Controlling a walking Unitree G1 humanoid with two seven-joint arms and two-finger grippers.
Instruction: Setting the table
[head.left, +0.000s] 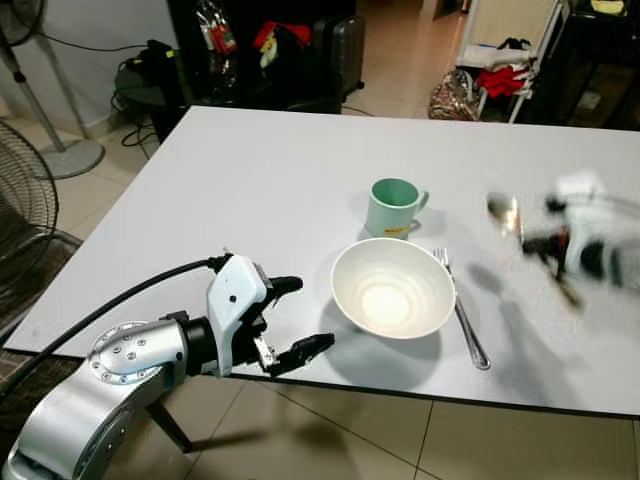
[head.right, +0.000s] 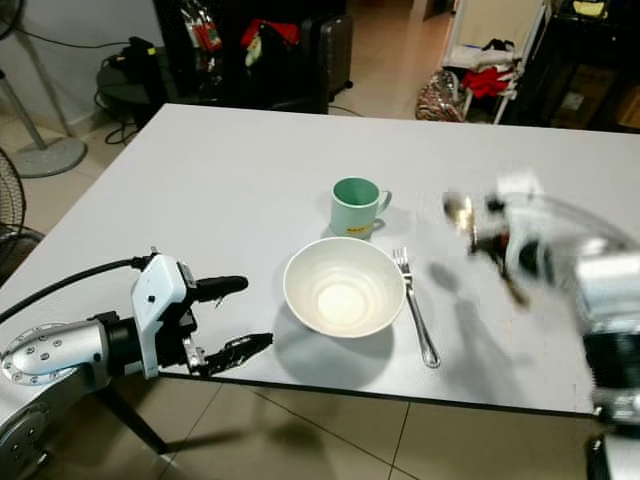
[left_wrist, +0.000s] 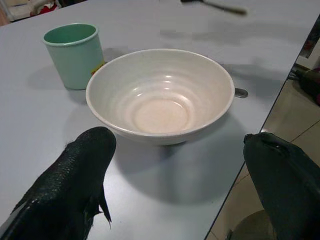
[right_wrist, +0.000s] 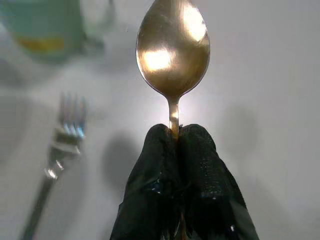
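Observation:
A white bowl (head.left: 393, 287) sits near the front edge of the white table (head.left: 260, 190). Behind it stands a mint green mug (head.left: 393, 207), and a fork (head.left: 462, 311) lies just right of the bowl. My right gripper (right_wrist: 177, 137) is shut on the handle of a metal spoon (right_wrist: 172, 52), held in the air above the table to the right of the fork and blurred in the eye views (head.left: 505, 212). My left gripper (head.left: 300, 318) stands open at the table's front edge, left of the bowl, with nothing between its fingers.
The table's front edge runs just under the bowl, with tiled floor (head.left: 330, 430) below. A standing fan (head.left: 55, 140) and a dark chair (head.left: 25, 250) are at the left. Bags and clutter (head.left: 490, 80) lie beyond the far edge.

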